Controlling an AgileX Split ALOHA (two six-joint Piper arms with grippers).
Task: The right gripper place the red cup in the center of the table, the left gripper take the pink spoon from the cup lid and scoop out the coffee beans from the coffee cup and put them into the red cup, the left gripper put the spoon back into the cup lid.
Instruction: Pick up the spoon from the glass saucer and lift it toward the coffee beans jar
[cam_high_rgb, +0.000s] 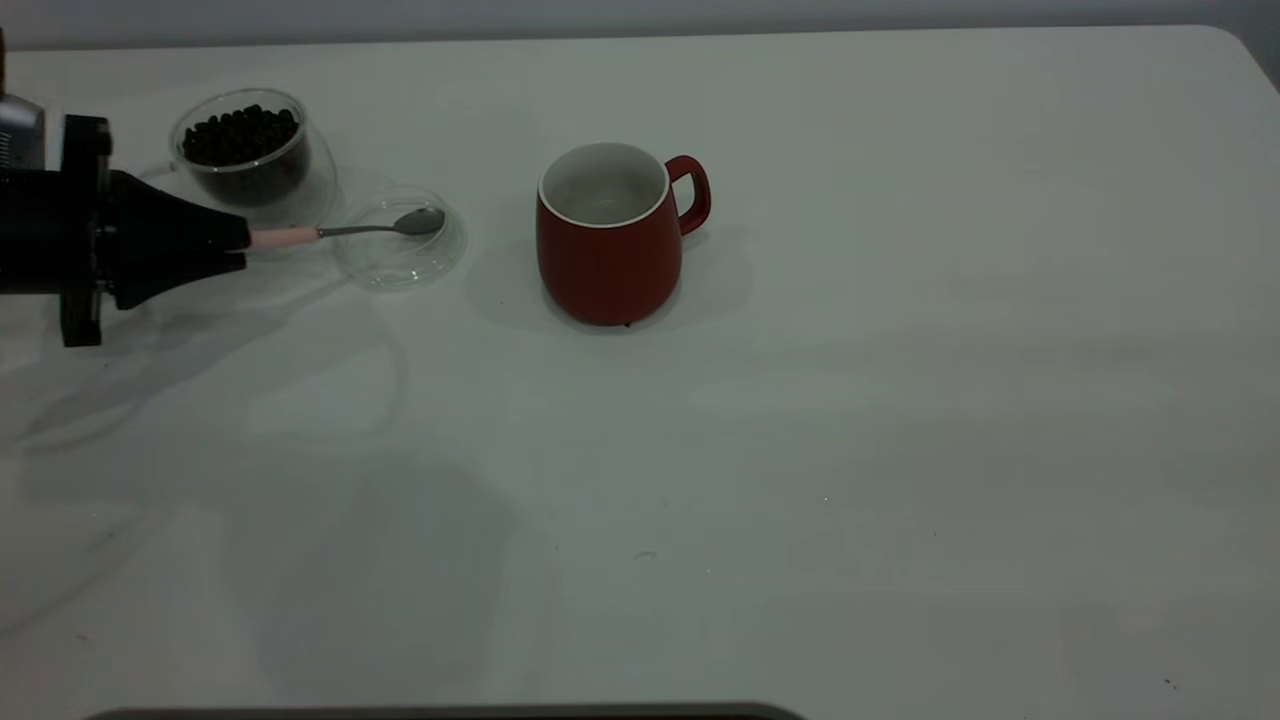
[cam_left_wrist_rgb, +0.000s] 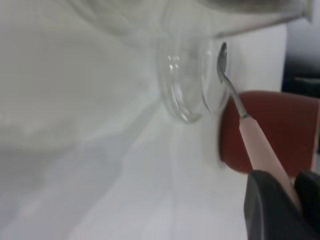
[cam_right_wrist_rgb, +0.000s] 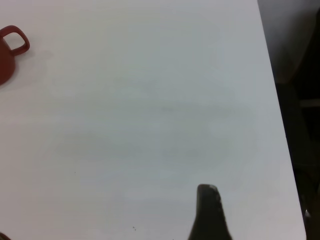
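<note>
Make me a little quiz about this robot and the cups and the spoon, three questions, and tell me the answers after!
1. True or false: the left gripper is closed on the pink spoon.
2. Where is the spoon's metal bowl? A) inside the red cup B) over the cup lid C) in the coffee cup
3. Fill in: the coffee beans sit in the ___ cup.

Key
1. True; it grips the pink handle.
2. B.
3. Coffee (the clear glass one). The red cup's white inside shows no beans. The right gripper is off to the side, over bare table.
</note>
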